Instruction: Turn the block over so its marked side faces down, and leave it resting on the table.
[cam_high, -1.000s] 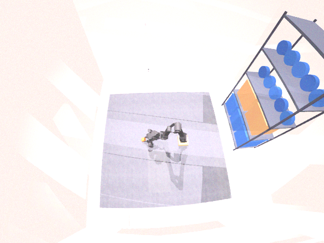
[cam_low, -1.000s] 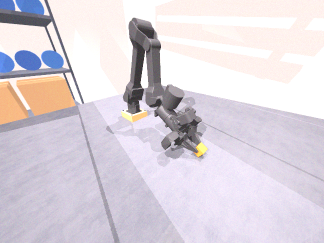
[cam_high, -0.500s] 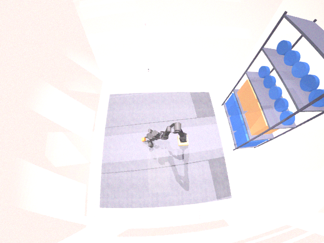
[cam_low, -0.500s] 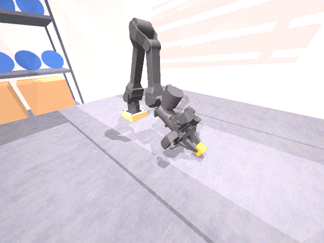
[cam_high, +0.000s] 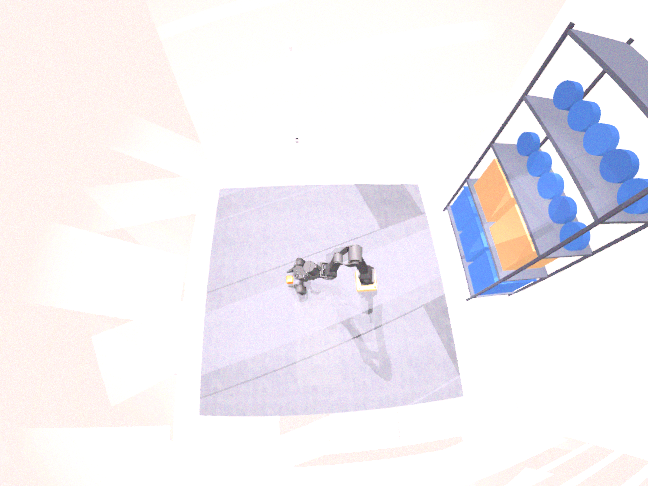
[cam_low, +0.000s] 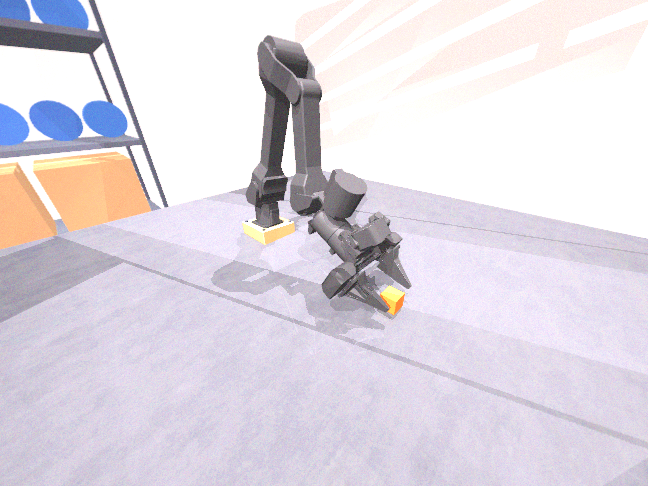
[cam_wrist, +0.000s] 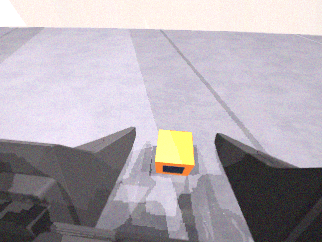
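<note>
The small orange block (cam_high: 289, 280) (cam_low: 394, 301) (cam_wrist: 174, 146) appears to rest flat on the grey table (cam_high: 251, 355) (cam_low: 209, 392) (cam_wrist: 75, 80), its top bright yellow in the light. Its dark square mark (cam_wrist: 173, 169) is on the upright side that faces the wrist camera and the arm. The top shows no mark. My gripper (cam_high: 291, 278) (cam_low: 398, 298) (cam_wrist: 174, 134) is open and tilted low over the table. Its fingers stand on either side of the block, with gaps visible on both sides in the wrist view. The block's underside is hidden.
The arm's pale yellow base (cam_high: 366, 288) (cam_low: 269, 233) stands behind the gripper. A shelf rack (cam_high: 544, 258) (cam_low: 117, 68) with blue discs and orange and blue bins stands beyond the table's edge. Shadows of the arm fall across the table.
</note>
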